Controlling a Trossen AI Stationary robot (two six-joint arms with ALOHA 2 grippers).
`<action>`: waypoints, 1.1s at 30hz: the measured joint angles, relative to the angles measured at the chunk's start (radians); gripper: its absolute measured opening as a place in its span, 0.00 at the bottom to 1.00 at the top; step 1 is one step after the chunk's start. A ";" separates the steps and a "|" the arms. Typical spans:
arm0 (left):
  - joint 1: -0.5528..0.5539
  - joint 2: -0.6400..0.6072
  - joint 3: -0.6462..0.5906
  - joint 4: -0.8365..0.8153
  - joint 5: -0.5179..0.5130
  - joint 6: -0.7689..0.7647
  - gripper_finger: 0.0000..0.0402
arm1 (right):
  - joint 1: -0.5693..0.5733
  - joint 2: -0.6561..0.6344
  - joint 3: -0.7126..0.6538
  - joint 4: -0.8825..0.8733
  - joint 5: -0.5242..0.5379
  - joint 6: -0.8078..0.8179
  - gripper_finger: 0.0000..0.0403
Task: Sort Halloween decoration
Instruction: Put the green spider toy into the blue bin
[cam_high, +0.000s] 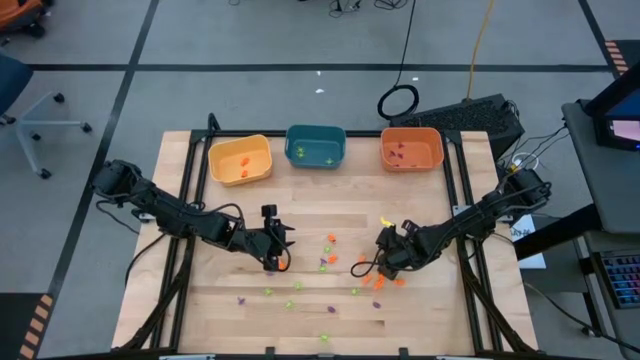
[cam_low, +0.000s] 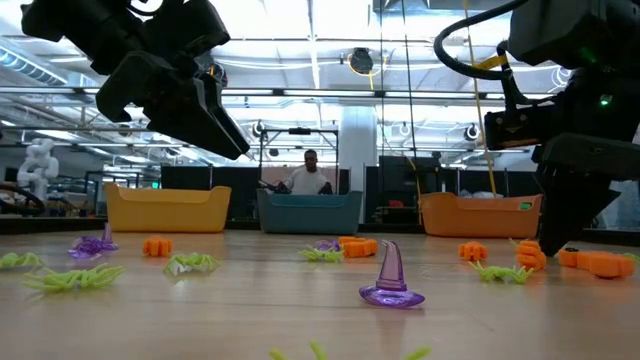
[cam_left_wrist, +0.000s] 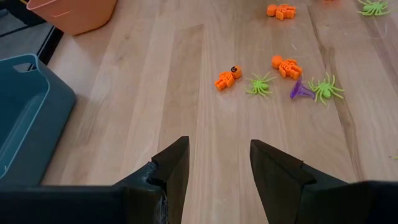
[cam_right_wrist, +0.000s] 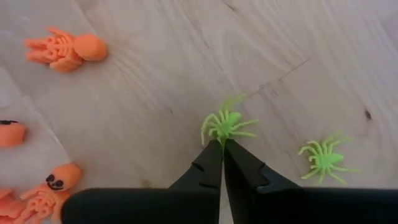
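Observation:
Small orange, light-green and purple Halloween trinkets (cam_high: 328, 262) lie scattered on the wooden table between my two grippers. My right gripper (cam_right_wrist: 222, 144) points steeply down at the table's right of centre, shut, its tips at a light-green spider (cam_right_wrist: 225, 123). A second green spider (cam_right_wrist: 324, 158) and orange skeletons (cam_right_wrist: 65, 48) lie around it. My left gripper (cam_left_wrist: 219, 163) hangs open above bare wood left of centre, slanting down. An orange skeleton (cam_left_wrist: 228, 78), a green spider (cam_left_wrist: 259, 84) and a purple hat (cam_left_wrist: 300, 90) lie well beyond its fingers. My right gripper comes from above with its two fingertips (cam_right_wrist: 211, 155) closed together on the spider's nearest legs (cam_right_wrist: 219, 138). Only the very tips meet the spider. The spider lies flat on the table, its body just beyond the tips.
A yellow bin (cam_high: 240, 160), a teal bin (cam_high: 315, 146) and an orange bin (cam_high: 411, 149) stand in a row along the table's far edge, each with a few trinkets inside. A purple witch hat (cam_low: 391, 277) stands near the front. A person sits in the room behind the table.

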 joint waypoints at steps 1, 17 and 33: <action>0.000 0.000 0.000 0.000 0.000 0.000 0.42 | 0.000 0.001 0.005 -0.002 0.000 -0.008 0.00; 0.000 0.000 0.000 0.000 0.000 0.000 0.42 | 0.009 -0.053 0.057 0.167 0.000 -0.160 0.00; 0.000 0.000 0.000 0.034 0.000 0.019 0.42 | 0.061 -0.285 -0.229 0.902 0.233 -0.548 0.00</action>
